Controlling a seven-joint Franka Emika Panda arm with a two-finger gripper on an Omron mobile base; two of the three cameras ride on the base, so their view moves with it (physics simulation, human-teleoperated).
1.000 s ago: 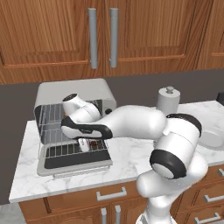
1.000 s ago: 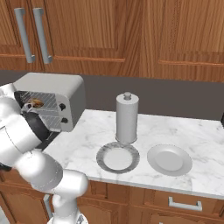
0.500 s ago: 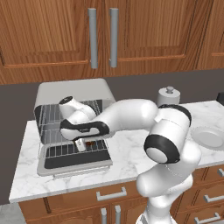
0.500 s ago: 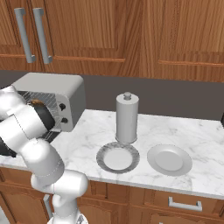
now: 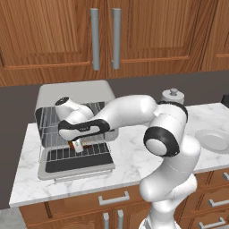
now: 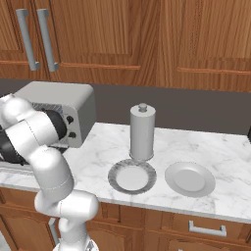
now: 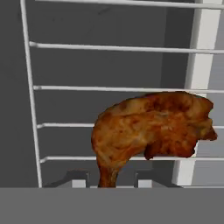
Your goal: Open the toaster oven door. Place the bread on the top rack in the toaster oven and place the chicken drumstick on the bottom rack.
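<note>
A marble counter (image 6: 215,152) is running under brown wooden cabinets, with the toaster oven (image 5: 74,96) sitting at its left end, its door (image 5: 76,163) lying open and flat. Inside the oven mouth the gripper (image 5: 77,145) is reaching in over the bottom rack (image 7: 87,124), and the chicken drumstick (image 7: 151,131) is lying on the rack wires with its bone end pointing between the two fingertips (image 7: 78,180). Whether the fingers are clamped on the bone or just parting from it, I cannot tell.

The step in hand is looking like the release of the drumstick. Doing it well is likely meaning letting the meat settle fully on the wires, spreading the fingers clear of the bone, then backing straight out so nothing is dragging it off the rack or catching the wires.

Moving right along the counter: one paper towel roll (image 6: 142,131) is standing upright, and two plates are lying in front of it, a patterned plate (image 6: 132,176) and just beside it a plain plate (image 6: 189,179). One drumstick is showing; the bread cannot be made out.
</note>
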